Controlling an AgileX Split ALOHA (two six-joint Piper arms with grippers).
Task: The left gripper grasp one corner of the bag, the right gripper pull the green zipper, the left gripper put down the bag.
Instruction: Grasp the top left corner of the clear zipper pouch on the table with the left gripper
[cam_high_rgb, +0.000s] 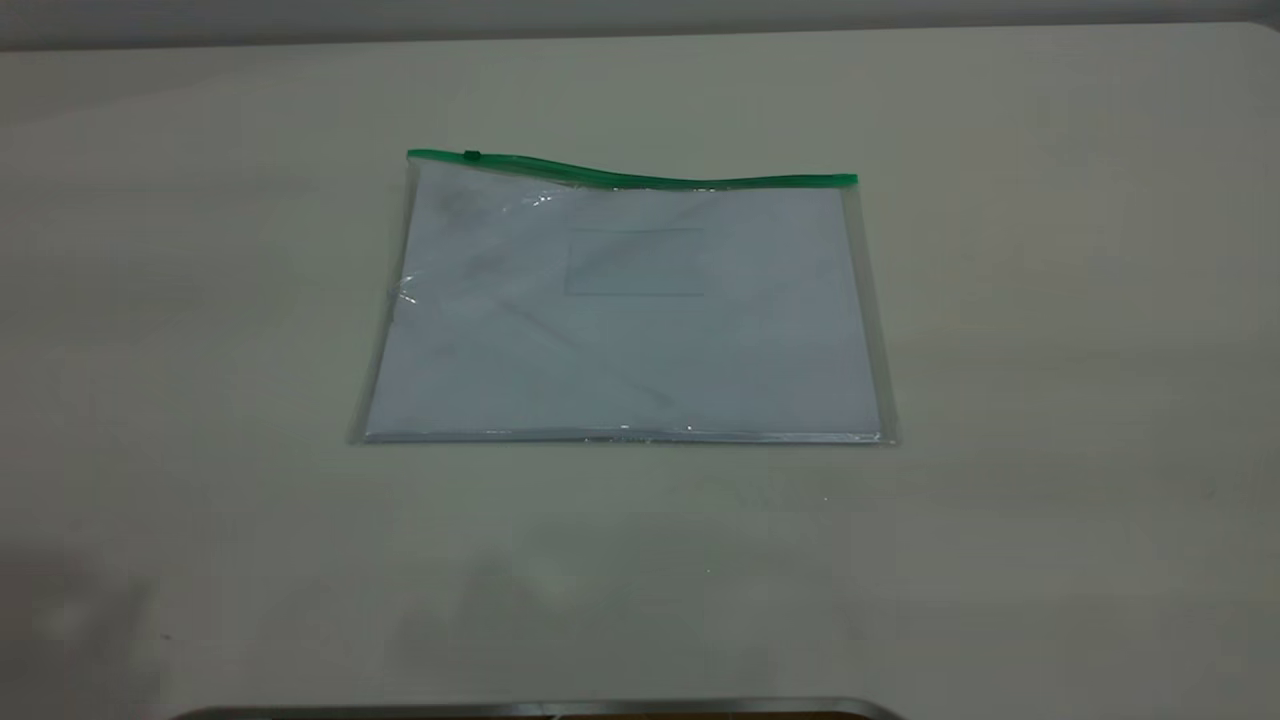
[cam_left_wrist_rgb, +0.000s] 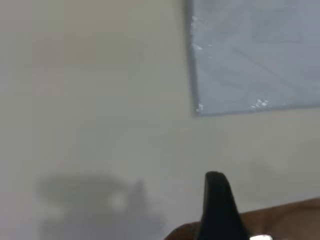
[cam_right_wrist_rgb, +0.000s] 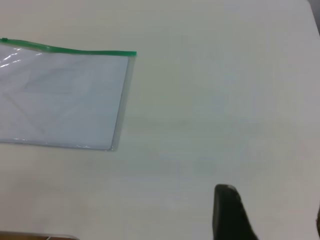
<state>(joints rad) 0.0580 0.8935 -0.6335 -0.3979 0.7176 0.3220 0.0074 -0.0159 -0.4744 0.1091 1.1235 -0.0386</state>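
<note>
— Where's the bag (cam_high_rgb: 625, 310)?
— Flat on the table (cam_high_rgb: 1050, 400), mid, green zipper (cam_high_rgb: 640, 178) on far edge, slider (cam_high_rgb: 472, 155) near left end. Nothing on or beside it.
— Your fingers?
— Ext. view shows neither arm. Left wrist cam: one left finger (cam_left_wrist_rgb: 217, 205), bag's plain corner well apart. Right cam: one right finger (cam_right_wrist_rgb: 227, 212), zip-end corner (cam_right_wrist_rgb: 131, 53) far off. Open/closed: left open, right part open.

No readable text, labels, brands or numbers anywhere; paper inside bag (cam_high_rgb: 625, 320) blank, card pocket on bag unmarked.
</note>
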